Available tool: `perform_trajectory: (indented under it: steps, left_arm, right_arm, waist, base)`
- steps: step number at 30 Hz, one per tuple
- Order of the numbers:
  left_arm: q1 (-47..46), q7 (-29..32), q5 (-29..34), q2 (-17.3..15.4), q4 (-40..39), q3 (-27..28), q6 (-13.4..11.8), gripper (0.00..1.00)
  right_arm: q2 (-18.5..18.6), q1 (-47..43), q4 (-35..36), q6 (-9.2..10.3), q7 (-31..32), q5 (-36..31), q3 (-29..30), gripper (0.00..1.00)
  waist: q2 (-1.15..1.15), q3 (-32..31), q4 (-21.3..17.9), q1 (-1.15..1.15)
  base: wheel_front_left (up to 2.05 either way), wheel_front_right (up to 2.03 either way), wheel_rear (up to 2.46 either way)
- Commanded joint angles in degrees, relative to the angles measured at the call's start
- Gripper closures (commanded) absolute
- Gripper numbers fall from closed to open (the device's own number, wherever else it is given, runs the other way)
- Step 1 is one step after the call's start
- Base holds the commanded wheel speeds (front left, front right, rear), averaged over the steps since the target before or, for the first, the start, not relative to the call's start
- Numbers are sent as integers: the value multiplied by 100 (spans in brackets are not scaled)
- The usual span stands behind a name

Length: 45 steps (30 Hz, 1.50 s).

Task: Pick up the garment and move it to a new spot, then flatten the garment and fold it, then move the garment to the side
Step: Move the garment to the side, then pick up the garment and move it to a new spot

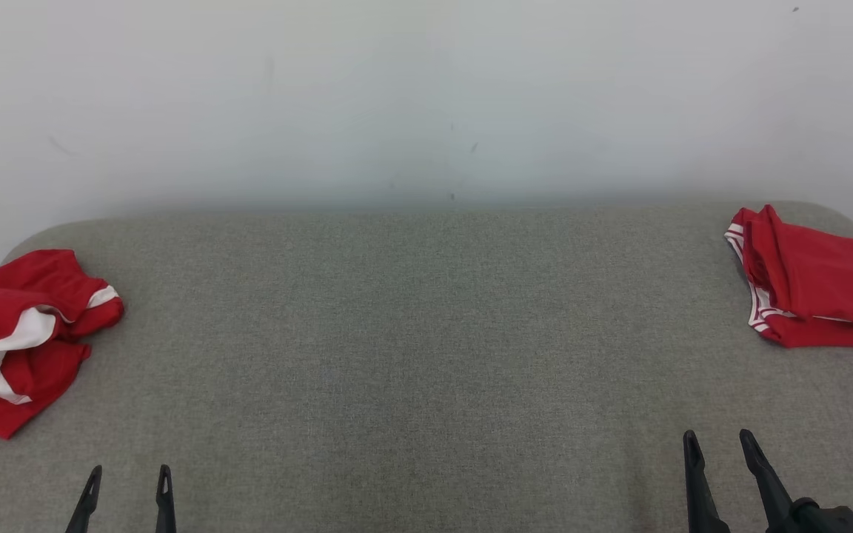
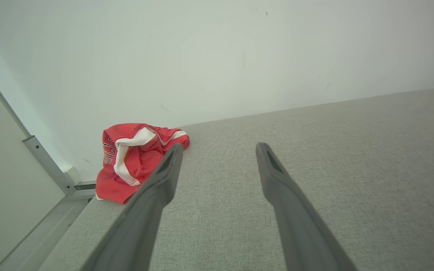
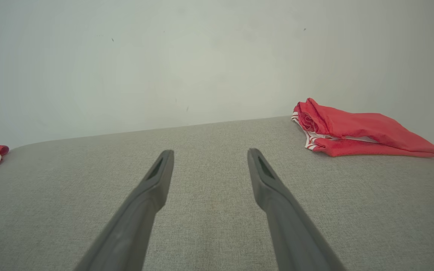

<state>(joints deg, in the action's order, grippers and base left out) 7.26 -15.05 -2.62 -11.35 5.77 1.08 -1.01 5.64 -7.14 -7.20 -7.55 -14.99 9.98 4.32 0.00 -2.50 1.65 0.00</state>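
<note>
Left fingers (image 1: 166,503) and right fingers (image 1: 695,474) stand apart (both empty); crumpled garment (image 1: 19,337) lies far left.

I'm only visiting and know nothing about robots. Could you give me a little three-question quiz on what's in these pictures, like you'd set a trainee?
1. True or false: the crumpled red garment lies at the robot's left end of the grey surface.
2. Where does the folded red garment lie? A) in the middle B) at the far right, near the wall C) between the jaws
3. Fill in: both pairs of jaws stand ___ and hold nothing.

Key: 1 true; 2 B; 3 open.
</note>
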Motion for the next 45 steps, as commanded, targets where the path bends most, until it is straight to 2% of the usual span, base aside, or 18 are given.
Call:
perform_trajectory:
  steps: [1,15,22,28,45]
  left_arm:
    - [-46,-17,-13,-22,20,-4,-8,0]
    - [-60,-17,-50,-50,112,-22,-53,0]
    - [-66,-17,-62,-66,142,-42,-85,0]
    - [-45,-16,-74,-62,187,-29,-148,0]
    - [59,18,-207,-87,296,14,-294,0]
  right_arm:
    - [-28,-49,-4,15,-27,-37,5,0]
    - [-60,-85,-45,15,-27,-45,11,0]
    - [-75,-103,-62,15,-26,-30,-3,0]
    - [-92,-136,-86,15,-27,1,14,0]
    - [-176,-120,-171,15,-27,-35,26,0]
  waist:
    - [0,1,-3,0]
    - [0,-15,45,0]
    - [0,11,274,0]
    - [0,23,666,0]
    - [0,133,2289,0]
  base:
    - [0,0,0]
    - [0,0,0]
    - [0,0,0]
    - [0,0,0]
    - [0,0,0]
